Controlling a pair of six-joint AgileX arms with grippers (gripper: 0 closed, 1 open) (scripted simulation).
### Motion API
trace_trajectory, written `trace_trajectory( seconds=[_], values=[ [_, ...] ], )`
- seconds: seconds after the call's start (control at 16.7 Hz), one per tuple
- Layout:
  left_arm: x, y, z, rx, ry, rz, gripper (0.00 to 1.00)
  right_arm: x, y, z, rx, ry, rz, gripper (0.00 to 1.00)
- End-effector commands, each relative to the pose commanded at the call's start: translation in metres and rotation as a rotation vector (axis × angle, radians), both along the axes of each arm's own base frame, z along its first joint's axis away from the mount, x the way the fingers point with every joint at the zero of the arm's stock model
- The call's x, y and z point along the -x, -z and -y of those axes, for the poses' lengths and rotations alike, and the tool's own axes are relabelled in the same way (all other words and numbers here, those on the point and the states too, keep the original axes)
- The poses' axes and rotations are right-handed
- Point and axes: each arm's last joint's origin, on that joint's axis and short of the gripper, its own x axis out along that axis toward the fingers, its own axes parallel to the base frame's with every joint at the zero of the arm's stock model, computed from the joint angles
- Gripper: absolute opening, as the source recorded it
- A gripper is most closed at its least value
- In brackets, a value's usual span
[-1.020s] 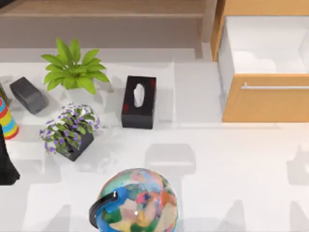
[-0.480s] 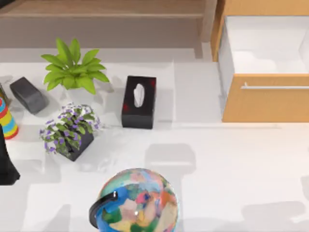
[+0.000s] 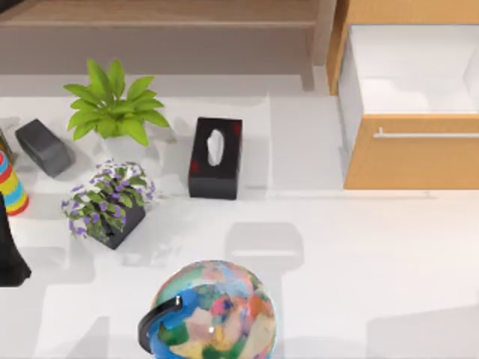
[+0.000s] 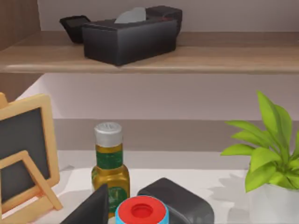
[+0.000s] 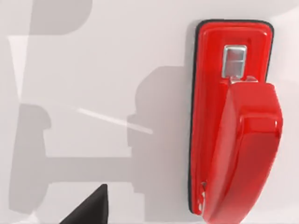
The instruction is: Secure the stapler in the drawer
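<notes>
Task status: the wide box drawer (image 3: pixel 410 112), with its orange-tan wood front, thin silver bar handle and white inside, stands pulled out at the far right of the table in the top view. Its visible interior holds nothing. The opening step can therefore be judged complete.

The stapler (image 5: pixel 233 121), a glossy red desk model on a black-edged base with a silver staple plate near one end, lies flat on the white table directly below the right wrist camera. It is not yet lifted and nothing touches it. Remaining steps, as judged from this state: grasp the stapler, carry it to the drawer, release it inside, then push the drawer front closed.

Right gripper: one dark fingertip (image 5: pixel 91 207) enters the right wrist view, clear of the stapler. The second finger is out of frame, so whether the fingers are spread or closed cannot be told.

Left gripper: a dark finger edge (image 4: pixel 91 210) shows in the left wrist view, near a green oil bottle (image 4: pixel 110 170) with a silver cap; finger state cannot be told here either. The left arm (image 3: pixel 11 250) is probably parked at the table's left edge.

Limitations: one end of the stapler is cut off by the frame.
</notes>
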Motion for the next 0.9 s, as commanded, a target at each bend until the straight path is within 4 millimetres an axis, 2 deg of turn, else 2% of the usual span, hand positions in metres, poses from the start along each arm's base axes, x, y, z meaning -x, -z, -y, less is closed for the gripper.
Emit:
trace_trajectory(
  seconds=[0.24, 0.66, 0.9],
  values=[
    [0.000, 0.000, 0.000, 0.000, 0.000, 0.000, 1.00, 0.000, 0.005, -0.001, 0.000, -0.001, -0.002, 1.00],
    [0.000, 0.000, 0.000, 0.000, 0.000, 0.000, 1.00, 0.000, 0.047, 0.000, 0.001, 0.000, 0.003, 1.00],
    [0.000, 0.000, 0.000, 0.000, 0.000, 0.000, 1.00, 0.000, 0.050, 0.000, 0.000, 0.000, 0.000, 1.00]
  ],
)
